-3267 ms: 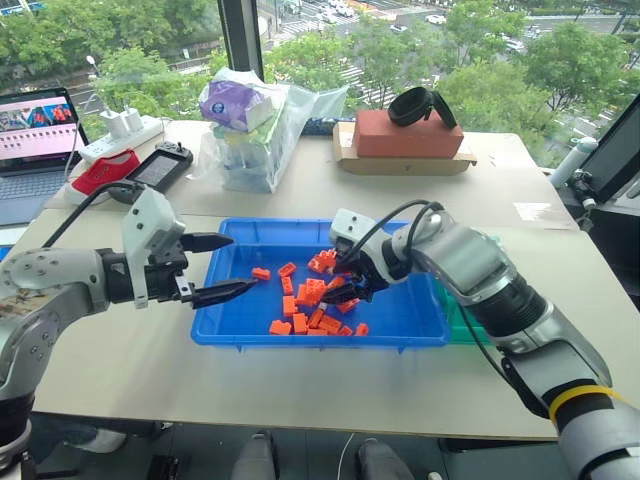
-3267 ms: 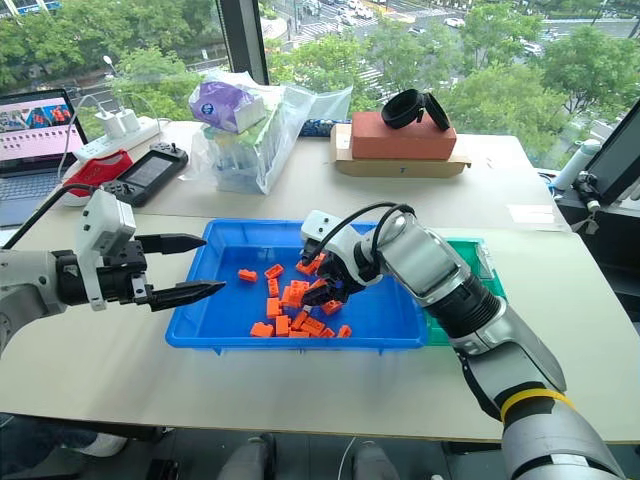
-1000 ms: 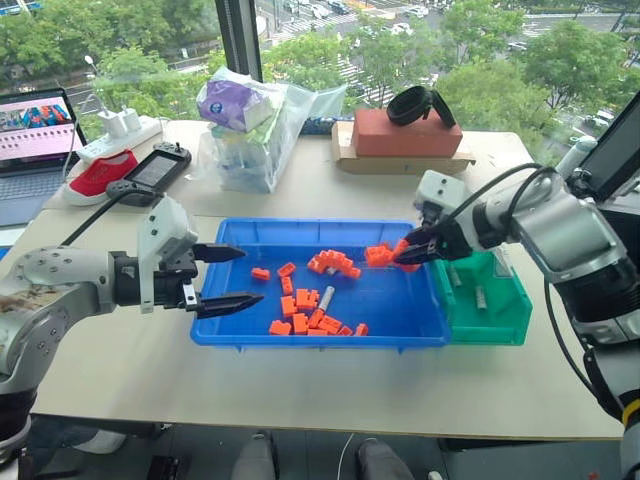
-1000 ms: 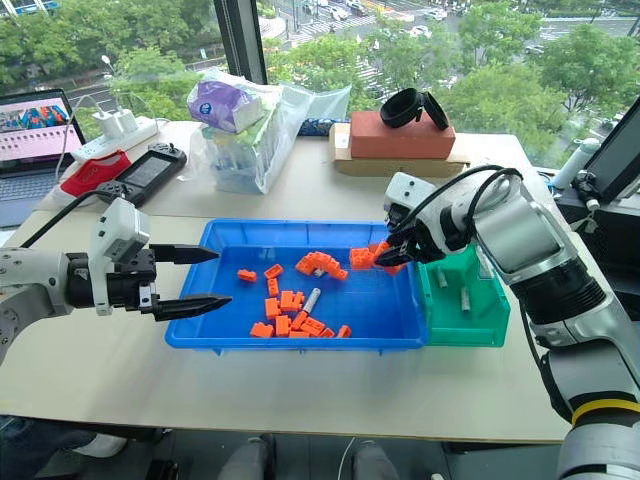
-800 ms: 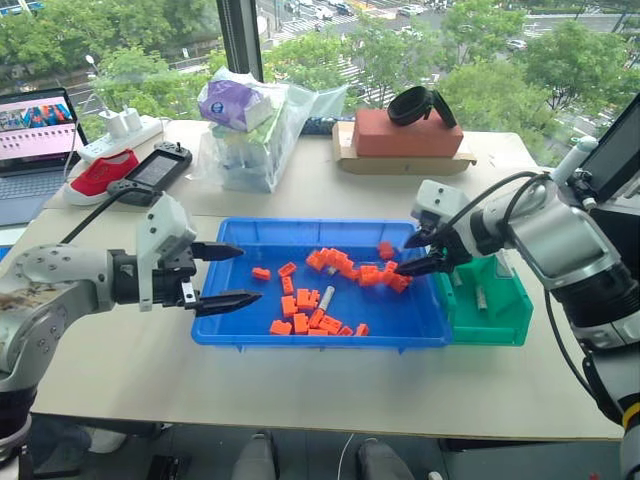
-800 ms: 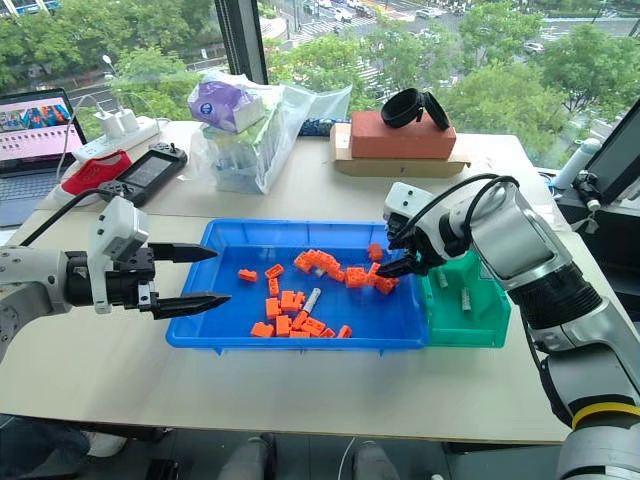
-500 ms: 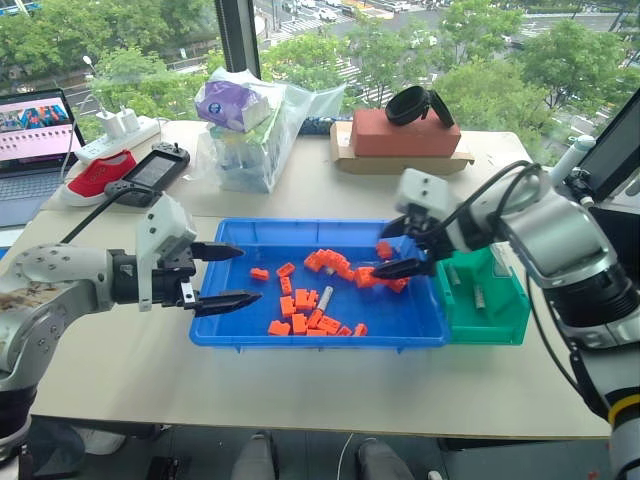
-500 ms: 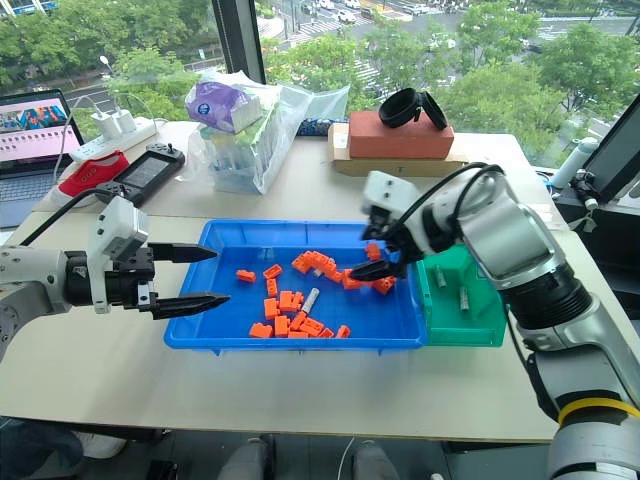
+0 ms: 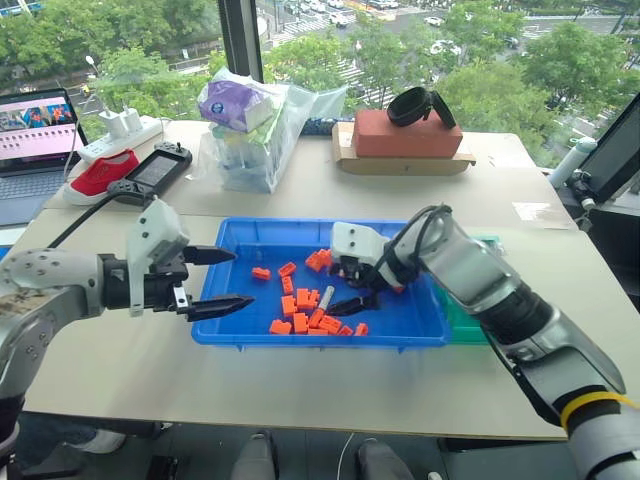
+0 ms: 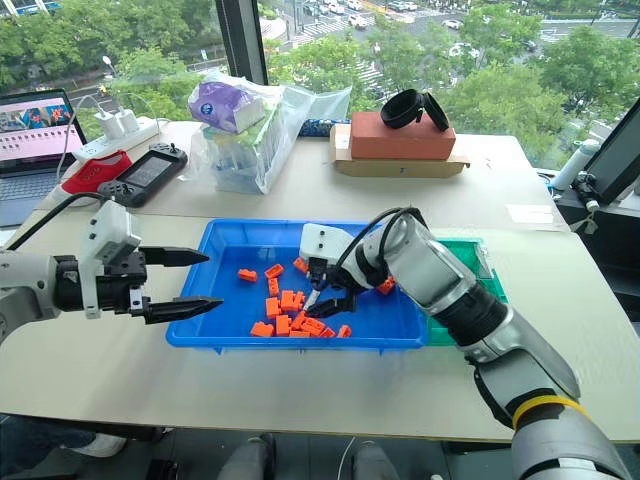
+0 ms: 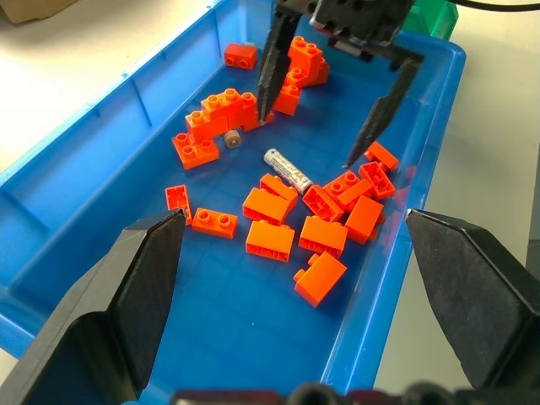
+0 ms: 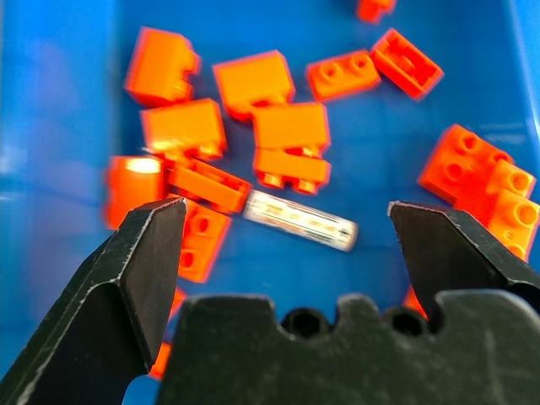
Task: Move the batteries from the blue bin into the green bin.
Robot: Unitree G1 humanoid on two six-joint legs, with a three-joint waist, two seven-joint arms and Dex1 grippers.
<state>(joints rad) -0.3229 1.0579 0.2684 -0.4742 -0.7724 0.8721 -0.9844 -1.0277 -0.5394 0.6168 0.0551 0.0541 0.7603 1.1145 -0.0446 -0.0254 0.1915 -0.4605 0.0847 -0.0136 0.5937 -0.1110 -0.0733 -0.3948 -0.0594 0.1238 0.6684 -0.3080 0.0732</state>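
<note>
Currently one battery [image 11: 288, 170] lies flat among orange bricks [image 11: 270, 240] in the blue bin [image 9: 245, 235]. My right gripper [image 11: 331, 101] hangs spread wide and empty just above it, straddling it for a pinch. My left gripper [image 9: 212, 279], open and empty, waits beside the bin's rim, well clear. The green bin [image 10: 487, 262] sits behind my right arm.

- One blue bin [image 9: 240, 325], and one green bin [image 10: 488, 262] beside it, mostly hidden by the right arm.
- Two batteries show in the blue bin: one lying in the open [image 11: 288, 170], one seen end-on against a brick [image 11: 234, 139].
- Orange bricks [image 11: 270, 240]: roughly two dozen (several are clumped or stacked, so the count is loose).
- Two grippers: left [image 9: 220, 280] and right [image 9: 352, 285].
</note>
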